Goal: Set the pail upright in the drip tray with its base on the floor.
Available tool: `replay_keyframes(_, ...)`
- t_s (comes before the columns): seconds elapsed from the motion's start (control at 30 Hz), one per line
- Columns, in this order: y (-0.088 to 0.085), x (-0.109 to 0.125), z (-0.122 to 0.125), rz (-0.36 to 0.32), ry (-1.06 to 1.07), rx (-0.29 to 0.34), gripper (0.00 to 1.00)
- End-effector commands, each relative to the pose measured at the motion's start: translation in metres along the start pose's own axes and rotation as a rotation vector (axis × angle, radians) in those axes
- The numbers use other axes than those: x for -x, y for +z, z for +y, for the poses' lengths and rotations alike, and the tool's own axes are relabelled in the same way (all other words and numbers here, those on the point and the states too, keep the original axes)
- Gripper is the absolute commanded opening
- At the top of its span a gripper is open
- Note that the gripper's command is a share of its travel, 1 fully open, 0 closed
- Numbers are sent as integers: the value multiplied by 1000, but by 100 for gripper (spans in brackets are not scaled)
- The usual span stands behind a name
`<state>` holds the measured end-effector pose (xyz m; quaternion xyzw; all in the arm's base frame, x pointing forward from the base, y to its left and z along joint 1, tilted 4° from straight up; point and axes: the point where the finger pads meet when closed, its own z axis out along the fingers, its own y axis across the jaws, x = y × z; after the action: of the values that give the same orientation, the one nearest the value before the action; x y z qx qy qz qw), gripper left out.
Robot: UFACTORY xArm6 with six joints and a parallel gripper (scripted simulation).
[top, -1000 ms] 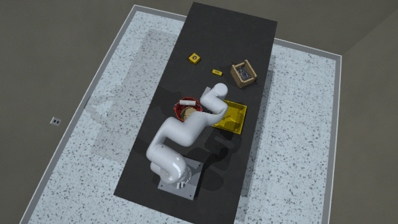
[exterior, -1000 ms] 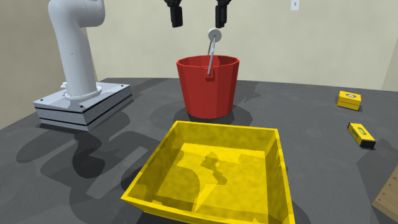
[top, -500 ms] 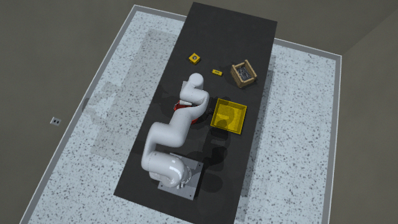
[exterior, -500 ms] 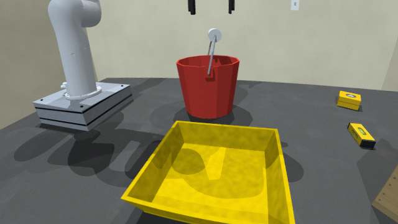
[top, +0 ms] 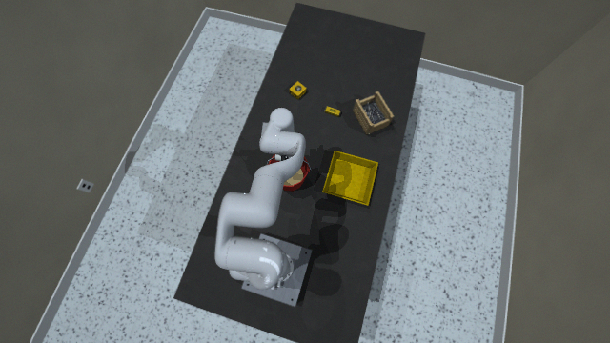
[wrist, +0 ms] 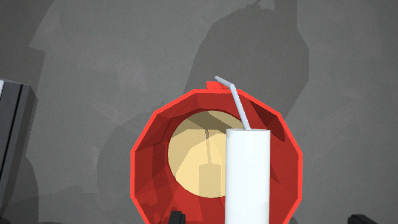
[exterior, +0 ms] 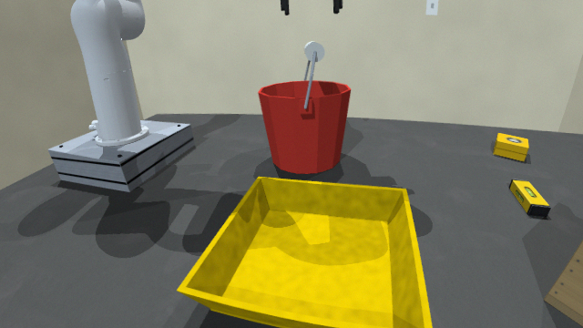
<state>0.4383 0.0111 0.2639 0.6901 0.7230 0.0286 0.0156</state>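
Observation:
The red pail (exterior: 305, 126) stands upright on the dark table, just behind the yellow drip tray (exterior: 314, 255). Its grey wire handle stands up, topped by a white grip (exterior: 314, 51). My gripper (exterior: 311, 6) is open and empty, right above the handle grip; only its two black fingertips show at the top edge. In the wrist view I look straight down into the pail (wrist: 216, 160), with the white grip (wrist: 248, 175) close below the camera and the fingertips at the bottom edge. From above, the arm covers most of the pail (top: 294, 176), which stands left of the tray (top: 351, 177).
The arm's base plate (exterior: 122, 154) stands at the left. Two small yellow blocks (exterior: 511, 147) (exterior: 528, 197) lie at the right. A wooden crate (top: 373, 112) stands farther along the table; its corner shows in the exterior view (exterior: 567, 292).

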Motion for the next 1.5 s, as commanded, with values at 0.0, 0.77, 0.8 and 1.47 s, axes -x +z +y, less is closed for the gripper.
replay_keyframes(0.0,-3,-1,1,-1,-3,6,100)
replay_keyframes(0.77,4,-1,2,0,-4,5,100)
replay_keyframes(0.8,5,-1,2,0,-4,5,100)
replay_keyframes(1.47,42,-1,2,0,-4,5,100)
